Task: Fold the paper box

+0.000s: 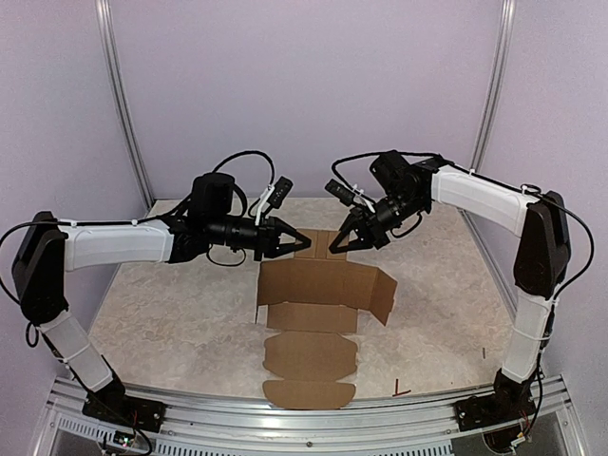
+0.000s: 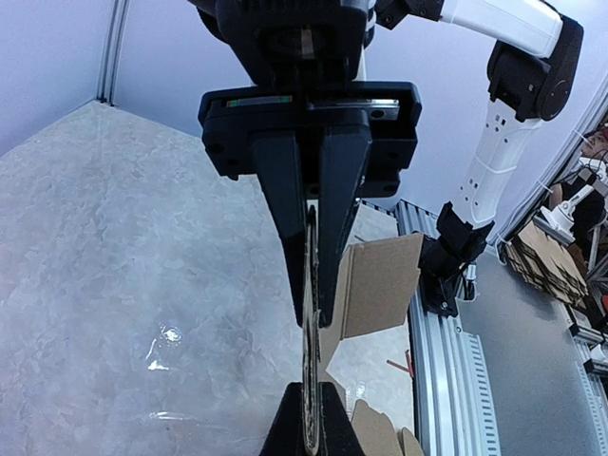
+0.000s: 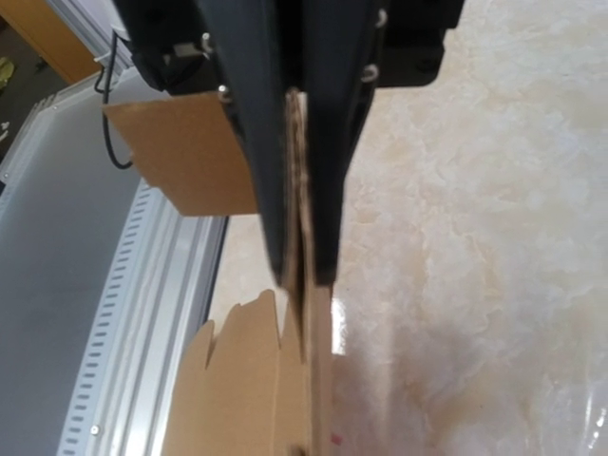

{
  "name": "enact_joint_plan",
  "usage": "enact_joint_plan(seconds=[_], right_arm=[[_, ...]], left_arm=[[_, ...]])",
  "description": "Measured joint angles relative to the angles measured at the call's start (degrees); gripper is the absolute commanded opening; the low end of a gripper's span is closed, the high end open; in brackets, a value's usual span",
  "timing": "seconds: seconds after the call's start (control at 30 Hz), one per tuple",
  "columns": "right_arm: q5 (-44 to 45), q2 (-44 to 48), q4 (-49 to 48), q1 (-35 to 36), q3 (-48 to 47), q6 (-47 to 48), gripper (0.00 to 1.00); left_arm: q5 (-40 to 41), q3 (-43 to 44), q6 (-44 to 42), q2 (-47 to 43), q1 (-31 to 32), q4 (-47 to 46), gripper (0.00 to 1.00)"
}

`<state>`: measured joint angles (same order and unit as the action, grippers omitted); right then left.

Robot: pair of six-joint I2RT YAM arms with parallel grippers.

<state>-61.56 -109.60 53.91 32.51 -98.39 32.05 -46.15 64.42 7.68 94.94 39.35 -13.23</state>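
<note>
Rounded end flaps nearest, at 6 o'clock. Belonging to paper box (image 1: 318, 290): spread mid-counter, running toward 12 o'clock, side panel raised at 3 o'clock.

Material: plain brown cardboard, matte, die-cut, rectangular panels with scalloped flaps.

Far flap pinched edge-on by left gripper (image 1: 302, 241) from 9 o'clock and right gripper (image 1: 334, 247) from 3 o'clock, both clamped tight on it.

Handling, as judged: raise both ends level, hinge along the crease, avoid twisting thin board.

Counter (image 1: 171, 313): pale, marbled, faintly glossy.

Red scrap (image 1: 401, 389) at 5 o'clock.
</note>
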Motion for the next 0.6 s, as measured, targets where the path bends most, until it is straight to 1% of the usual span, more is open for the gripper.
enact_joint_plan(seconds=[0.03,0.07,0.1,0.13,0.2,0.3,0.37,0.47,0.6], right_arm=[[0.28,0.02,-0.13,0.00,0.00,0.00,0.00],[0.55,0.04,-0.26,0.00,0.00,0.02,0.00],[1.01,0.11,-0.50,0.02,0.00,0.02,0.00],[1.51,0.22,-0.57,0.02,0.00,0.04,0.00],[2.62,0.46,-0.55,0.04,0.00,0.09,0.00],[4.35,0.92,-0.61,0.04,0.00,0.09,0.00],[5.31,1.29,-0.79,-0.17,0.13,-0.02,0.00],[5.70,2.60,-1.75,-1.11,1.49,-0.55,0.00],[5.46,4.92,-4.07,-3.23,4.07,-2.86,0.00]], left_arm=[[0.33,0.00,-0.02,0.00,0.00,0.07,0.09],[0.76,0.00,-0.09,0.00,0.00,0.17,0.23],[1.40,0.07,-0.17,0.00,0.00,0.37,0.33],[2.32,0.26,-0.39,0.07,0.07,0.76,0.40],[5.31,0.85,-0.59,0.13,0.17,1.27,0.50],[10.80,-0.04,-0.52,-0.57,0.28,0.46,0.61],[15.28,-4.02,-0.46,-3.34,0.33,-1.60,0.66],[23.10,-13.77,0.39,-11.63,0.46,-5.22,0.68],[32.79,-26.40,3.26,-22.40,0.76,-12.74,0.69]])
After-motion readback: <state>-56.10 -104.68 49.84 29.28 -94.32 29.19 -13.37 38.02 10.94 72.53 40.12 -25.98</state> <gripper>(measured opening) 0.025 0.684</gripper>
